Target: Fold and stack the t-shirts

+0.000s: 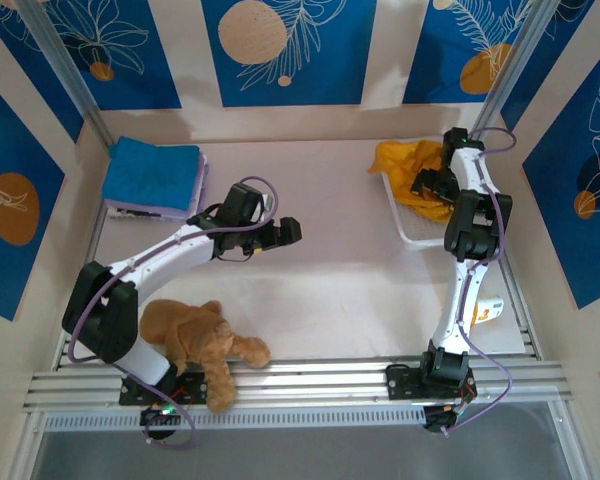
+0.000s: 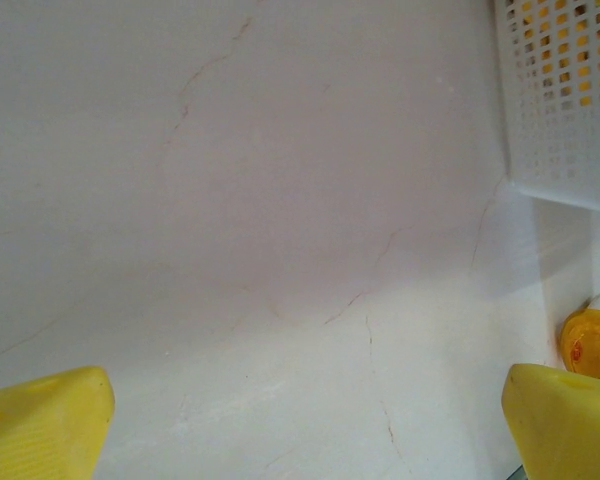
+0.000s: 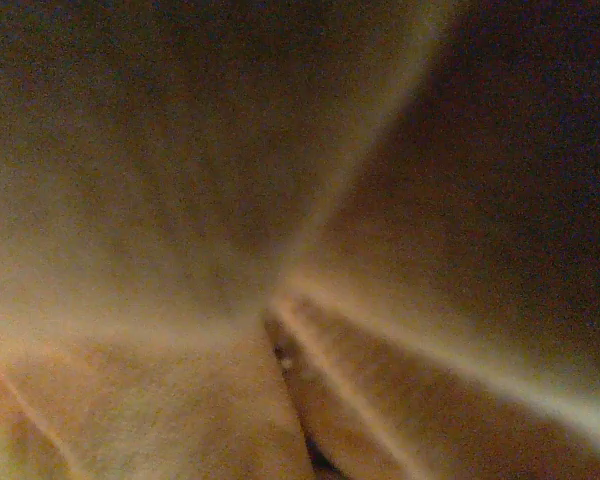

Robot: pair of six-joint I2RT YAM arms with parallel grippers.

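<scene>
A folded blue t-shirt (image 1: 150,172) lies on a pale lilac one (image 1: 199,185) at the back left of the table. The mustard-orange t-shirt (image 1: 408,166) is bunched in a white basket (image 1: 412,228) at the back right. My right gripper (image 1: 430,184) is pushed down into that shirt, and its wrist view is dark with mustard cloth (image 3: 180,300) right against the lens, hiding the fingers. My left gripper (image 1: 286,232) hangs open over bare table near the middle. Its yellow fingertips (image 2: 42,425) stand far apart with nothing between them.
A brown plush teddy (image 1: 195,338) lies at the near left by the left arm's base. A small orange bottle (image 2: 592,345) sits near the right arm, below the basket's perforated wall (image 2: 565,100). Blue patterned walls enclose the table.
</scene>
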